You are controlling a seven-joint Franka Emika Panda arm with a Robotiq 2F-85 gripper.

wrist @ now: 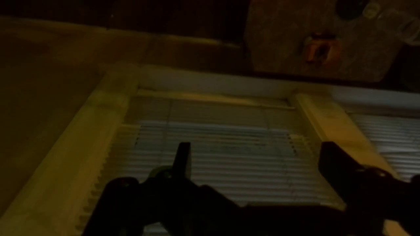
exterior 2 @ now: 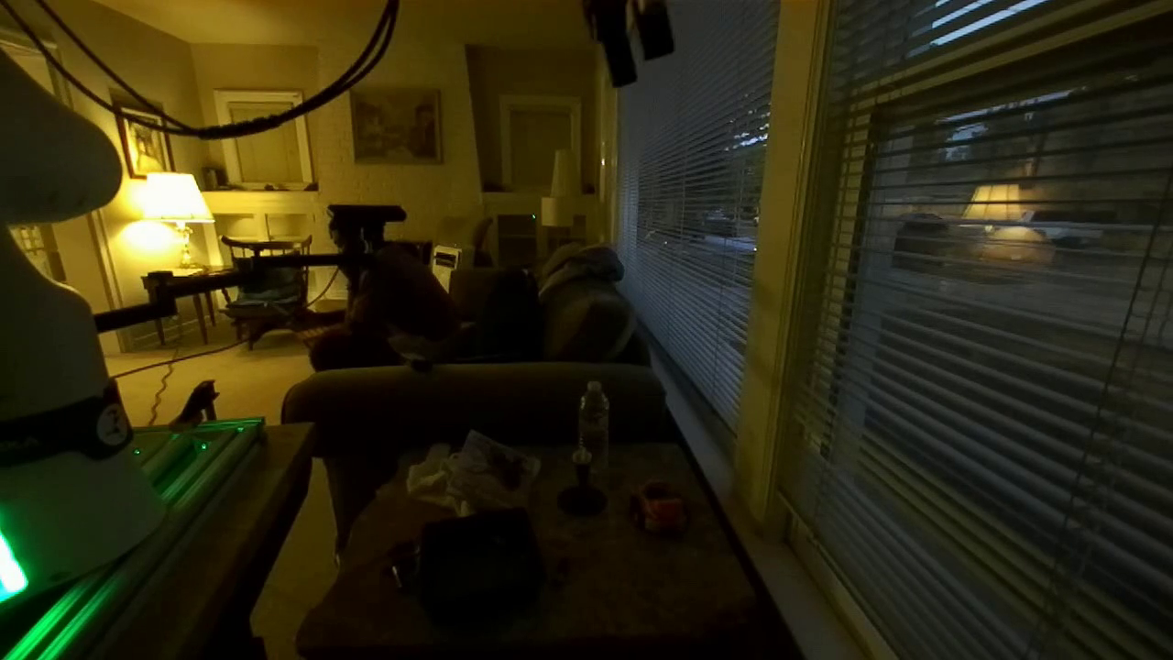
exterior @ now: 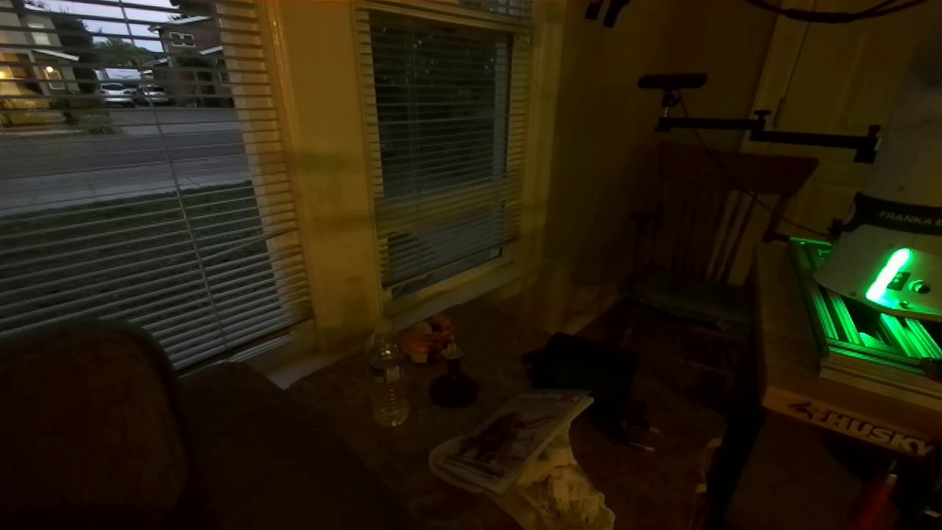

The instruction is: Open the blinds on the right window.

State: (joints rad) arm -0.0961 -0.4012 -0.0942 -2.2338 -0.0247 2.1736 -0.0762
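Jaws spread wide and holding nothing, the gripper (wrist: 254, 152) hovers facing the pale blinds (wrist: 229, 167) across the tall right window (wrist: 88, 131); thin-slatted, they look light and easily bent, likely best taken gently along the lower edge

- In an exterior view, the pale arm (exterior 2: 55, 330) stands at the left, near side, its rounded shoulder (exterior 2: 55, 147) bulging to the right.
- In an exterior view, the base (exterior: 846, 261) sits at the right, a green light strip (exterior: 888, 276) glowing below a dark band (exterior: 901, 215).
- The gripper (wrist: 256, 146) points downward at the top edge of both exterior views.
- In the wrist view its dark fingers (wrist: 181, 160) stand wide apart, one left, one right, a broad gap between.
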